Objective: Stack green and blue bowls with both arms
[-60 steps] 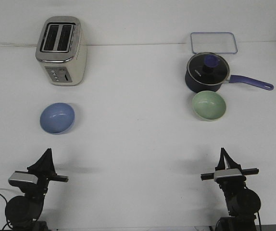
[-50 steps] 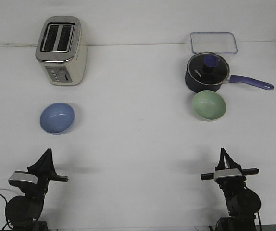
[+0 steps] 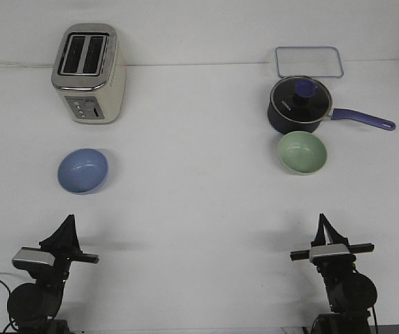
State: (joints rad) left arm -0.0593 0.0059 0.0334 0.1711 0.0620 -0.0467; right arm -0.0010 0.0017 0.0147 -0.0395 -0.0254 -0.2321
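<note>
White desk (image 3: 199, 202) fills the front view, backed by a pale wall. On its left side sits the blue bowl (image 3: 83, 170), upright and alone, with the cream toaster (image 3: 88, 74) farther back behind it. Well apart, on the right side, the green bowl (image 3: 302, 152) stands upright just in front of the dark navy saucepan (image 3: 299, 105), whose long handle points right; a clear lid (image 3: 309, 61) with a blue rim lies behind the pan. At the near edge the left hand (image 3: 67, 224) and the right hand (image 3: 322, 224) rest low, each holding nothing, fingers drawn together to a point.
</note>
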